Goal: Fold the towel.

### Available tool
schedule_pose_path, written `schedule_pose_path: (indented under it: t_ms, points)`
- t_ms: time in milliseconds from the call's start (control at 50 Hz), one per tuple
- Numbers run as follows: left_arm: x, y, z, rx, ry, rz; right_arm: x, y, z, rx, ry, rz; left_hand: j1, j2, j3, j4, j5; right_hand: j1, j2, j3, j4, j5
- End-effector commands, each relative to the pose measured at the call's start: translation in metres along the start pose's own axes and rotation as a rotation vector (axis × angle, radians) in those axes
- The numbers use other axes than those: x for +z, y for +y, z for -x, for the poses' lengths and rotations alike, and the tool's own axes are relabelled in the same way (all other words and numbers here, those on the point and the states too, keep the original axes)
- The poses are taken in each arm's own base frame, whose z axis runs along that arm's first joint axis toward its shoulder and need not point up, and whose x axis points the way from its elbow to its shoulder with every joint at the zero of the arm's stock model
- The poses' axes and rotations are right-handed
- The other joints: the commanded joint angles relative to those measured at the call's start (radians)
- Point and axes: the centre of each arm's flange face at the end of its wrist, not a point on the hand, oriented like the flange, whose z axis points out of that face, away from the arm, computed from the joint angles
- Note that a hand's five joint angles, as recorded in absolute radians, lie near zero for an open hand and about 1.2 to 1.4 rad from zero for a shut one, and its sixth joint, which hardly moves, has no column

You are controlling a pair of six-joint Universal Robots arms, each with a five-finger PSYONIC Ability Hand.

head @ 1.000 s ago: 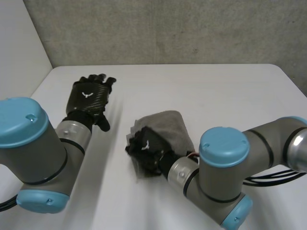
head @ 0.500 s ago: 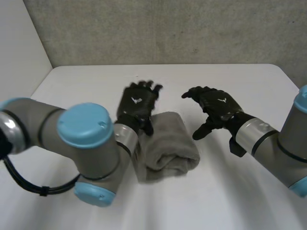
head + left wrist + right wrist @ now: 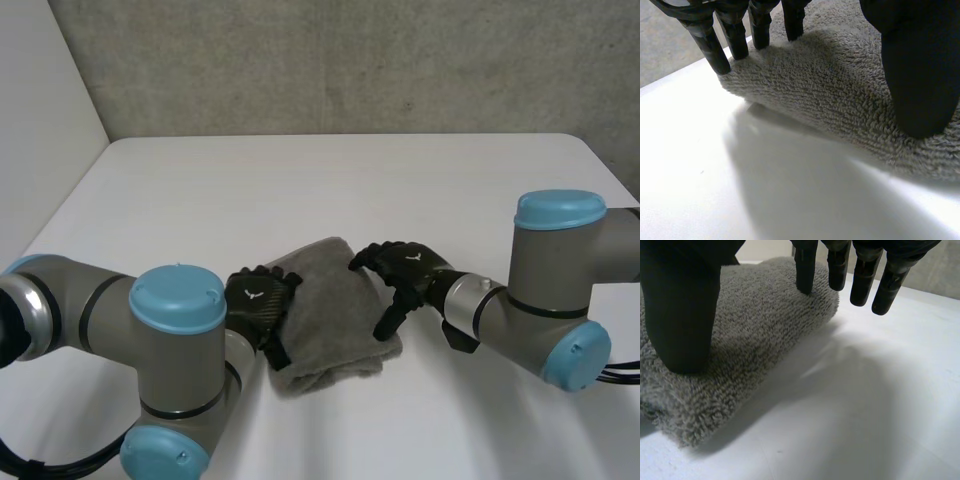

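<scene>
A grey towel, folded into a thick bundle, lies on the white table near its front middle. My left hand rests against the towel's left side. In the left wrist view its fingertips stand along the edge of the towel and its thumb presses the pile, fingers straight. My right hand sits at the towel's right side. In the right wrist view its thumb presses on the towel; one fingertip touches the fold and the others hang past the edge. Both hands are open.
The table's far edge meets a grey wall, and a pale wall stands at the left. Bare tabletop spreads behind the towel and to both sides.
A second ago my right hand lay curled on the towel and my left hand was far off to the left. The right hand then rose off the towel to its right, the left moved in from the left, and both have now come down on its two sides.
</scene>
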Motion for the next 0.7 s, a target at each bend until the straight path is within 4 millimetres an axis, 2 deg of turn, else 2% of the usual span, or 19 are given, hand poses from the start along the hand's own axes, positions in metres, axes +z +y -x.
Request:
schedule_pose_path:
  t_ms: [20, 120, 160, 180, 220, 240, 260, 280, 320, 340, 380, 400, 420, 440, 480, 500, 540, 600, 700]
  points:
    - [-0.005, -0.008, 0.003, 0.011, -0.023, -0.024, 0.001, -0.004, 0.009, -0.060, -0.015, -0.013, 0.007, 0.019, 0.020, 0.020, -0.014, -0.072, -0.063, -0.040, -0.060, -0.072]
    - [-0.011, -0.025, 0.006, 0.003, -0.029, -0.073, -0.001, -0.013, 0.006, -0.091, 0.030, -0.034, 0.005, 0.016, 0.017, 0.017, -0.017, -0.072, -0.063, -0.040, -0.060, -0.072]
    - [-0.017, -0.044, 0.010, -0.008, -0.039, -0.129, -0.008, -0.033, 0.001, -0.141, 0.090, -0.078, 0.005, 0.016, 0.017, 0.017, -0.017, -0.072, -0.063, -0.040, -0.060, -0.072]
    - [-0.017, -0.044, 0.010, -0.008, -0.039, -0.129, -0.008, -0.033, 0.001, -0.141, 0.090, -0.078, 0.005, 0.016, 0.017, 0.017, -0.017, -0.072, -0.063, -0.040, -0.060, -0.072]
    - [-0.028, -0.071, 0.017, -0.024, -0.052, -0.211, -0.027, -0.067, -0.002, -0.174, 0.134, -0.168, 0.005, 0.016, 0.017, 0.017, -0.017, -0.072, -0.063, -0.040, -0.060, -0.072]
    - [-0.028, -0.071, 0.017, -0.024, -0.052, -0.211, -0.027, -0.067, -0.002, -0.174, 0.134, -0.168, 0.005, 0.016, 0.017, 0.017, -0.017, -0.072, -0.063, -0.040, -0.060, -0.072]
    - [-0.035, -0.089, 0.024, -0.037, -0.068, -0.266, -0.038, -0.085, 0.001, -0.190, 0.141, -0.220, 0.005, 0.016, 0.017, 0.017, -0.017, -0.072, -0.063, -0.040, -0.060, -0.072]
    - [-0.035, -0.089, 0.024, -0.038, -0.068, -0.266, -0.038, -0.085, 0.001, -0.190, 0.141, -0.221, 0.005, 0.016, 0.017, 0.017, -0.017, -0.072, -0.063, -0.040, -0.060, -0.072]
    - [-0.052, -0.126, 0.042, -0.068, -0.110, -0.383, -0.057, -0.117, -0.004, -0.217, 0.196, -0.314, 0.002, 0.013, 0.014, 0.014, -0.020, -0.072, -0.063, -0.040, -0.060, -0.072]
    - [-0.052, -0.126, 0.042, -0.068, -0.110, -0.383, -0.057, -0.118, -0.004, -0.218, 0.196, -0.314, 0.002, 0.013, 0.014, 0.014, -0.020, -0.072, -0.063, -0.040, -0.060, -0.072]
    - [-0.073, -0.161, 0.061, -0.093, -0.155, -0.498, -0.079, -0.147, -0.025, -0.192, 0.308, -0.401, 0.013, 0.025, 0.026, 0.025, -0.009, -0.072, -0.063, -0.040, -0.060, -0.072]
    - [-0.073, -0.162, 0.061, -0.094, -0.155, -0.499, -0.079, -0.147, -0.025, -0.192, 0.309, -0.402, 0.013, 0.025, 0.026, 0.025, -0.009, -0.072, -0.063, -0.040, -0.060, -0.072]
    - [-0.084, -0.175, 0.069, -0.103, -0.175, -0.537, -0.095, -0.162, -0.035, -0.159, 0.377, -0.452, 0.013, 0.025, 0.026, 0.025, -0.009, -0.072, -0.063, -0.040, -0.060, -0.072]
    - [-0.084, -0.175, 0.070, -0.103, -0.175, -0.537, -0.095, -0.162, -0.035, -0.159, 0.377, -0.452, 0.013, 0.025, 0.026, 0.025, -0.009, -0.072, -0.063, -0.040, -0.060, -0.072]
    - [-0.102, -0.190, 0.086, -0.113, -0.214, -0.552, -0.126, -0.185, -0.049, -0.107, 0.484, -0.538, 0.013, 0.025, 0.026, 0.025, -0.009, -0.072, -0.063, -0.040, -0.060, -0.072]
    - [-0.102, -0.190, 0.086, -0.113, -0.214, -0.552, -0.126, -0.185, -0.049, -0.107, 0.484, -0.539, 0.013, 0.025, 0.026, 0.025, -0.009, -0.072, -0.063, -0.040, -0.060, -0.072]
    - [-0.110, -0.190, 0.099, -0.113, -0.246, -0.484, -0.146, -0.191, -0.057, -0.086, 0.541, -0.544, -0.001, 0.011, 0.011, 0.011, -0.023, -0.072, -0.063, -0.040, -0.060, -0.072]
    - [-0.112, -0.186, 0.105, -0.115, -0.256, -0.439, -0.154, -0.186, -0.060, -0.054, 0.561, -0.493, -0.007, 0.005, 0.005, 0.005, -0.029, -0.072, -0.063, -0.040, -0.060, -0.072]
    - [-0.116, -0.180, 0.100, -0.144, -0.195, -0.385, -0.153, -0.178, -0.056, -0.039, 0.543, -0.440, -0.008, 0.004, 0.005, 0.004, -0.030, -0.072, -0.063, -0.040, -0.060, -0.072]
